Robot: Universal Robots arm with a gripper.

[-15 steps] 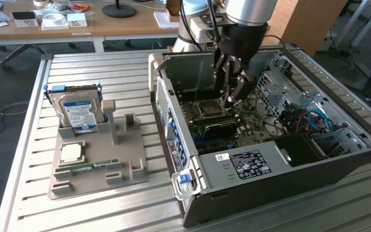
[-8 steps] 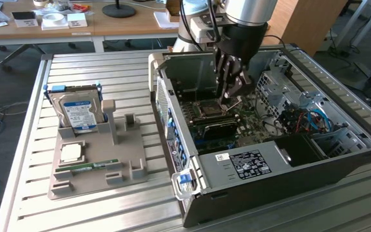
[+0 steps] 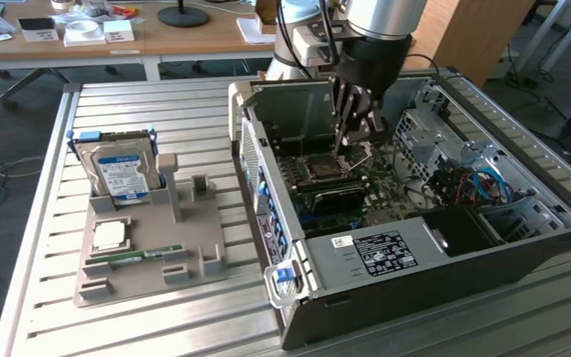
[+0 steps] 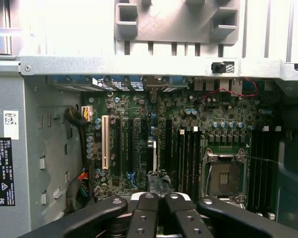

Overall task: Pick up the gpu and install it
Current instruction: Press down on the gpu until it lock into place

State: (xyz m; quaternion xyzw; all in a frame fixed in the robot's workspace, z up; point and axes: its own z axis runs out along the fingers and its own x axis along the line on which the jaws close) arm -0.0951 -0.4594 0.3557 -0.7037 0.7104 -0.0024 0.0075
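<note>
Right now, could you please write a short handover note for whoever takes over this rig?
Gripper: fingers shut, down inside the open computer case, over the motherboard.
Gpu: apparently the card seen edge-on, standing in an expansion slot right under the fingers.
Grey holder: holds the hard drive and RAM stick.
Done: gpu picked up and brought to its slot.
Left: confirm it is fully seated; I cannot tell from here.
</note>
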